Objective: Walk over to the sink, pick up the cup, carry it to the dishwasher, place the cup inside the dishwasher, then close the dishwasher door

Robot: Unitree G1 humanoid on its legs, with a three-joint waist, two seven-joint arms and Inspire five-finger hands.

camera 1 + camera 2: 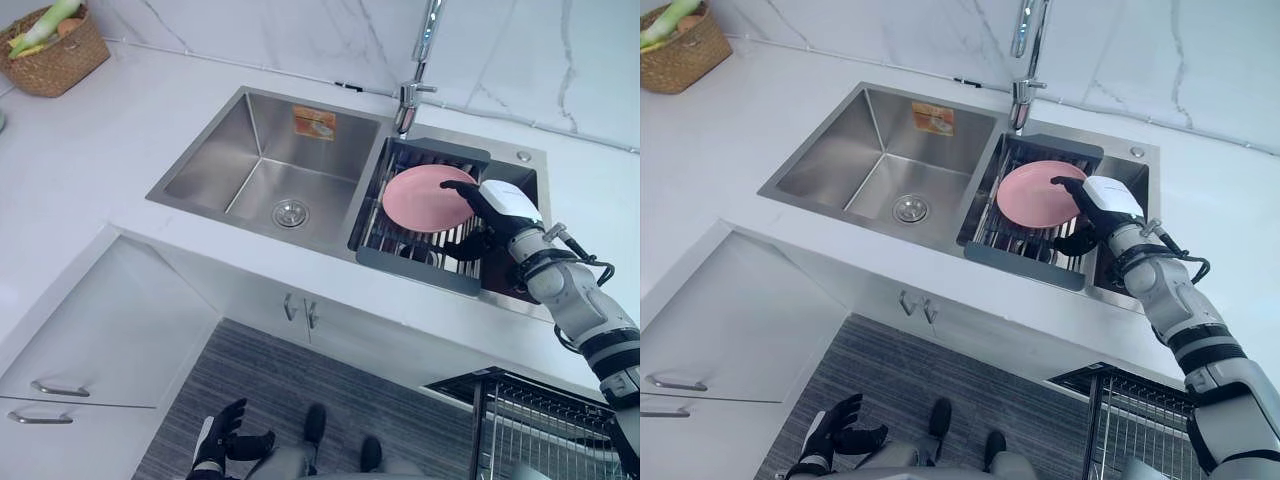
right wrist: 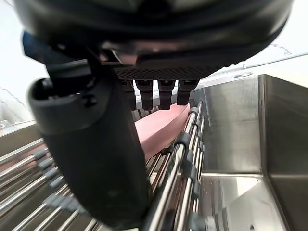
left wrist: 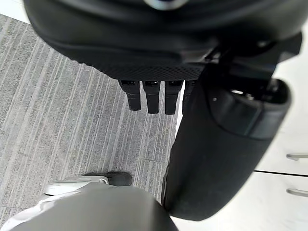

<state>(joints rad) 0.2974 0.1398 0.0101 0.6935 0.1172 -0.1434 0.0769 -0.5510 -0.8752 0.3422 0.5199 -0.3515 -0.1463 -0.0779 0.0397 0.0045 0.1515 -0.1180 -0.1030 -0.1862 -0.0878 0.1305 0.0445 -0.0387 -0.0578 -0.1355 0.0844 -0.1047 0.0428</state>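
The right hand [image 1: 500, 205] reaches over the rack [image 1: 415, 264] in the sink's [image 1: 215, 140] right basin, fingers straight and open across the pink plate [image 1: 415, 198], thumb apart below; whether a cup sits under the hand I cannot tell. The right wrist view shows the fingers [image 2: 164, 96] just above the plate's edge, rack bars close beside. The left hand [image 1: 222, 438] hangs open low over the floor [image 1: 300, 380].

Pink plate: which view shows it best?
The left eye view: the pink plate lies in the rack with its round face showing, the right hand at its edge. The right eye view matches; the right wrist view catches a pink sliver.
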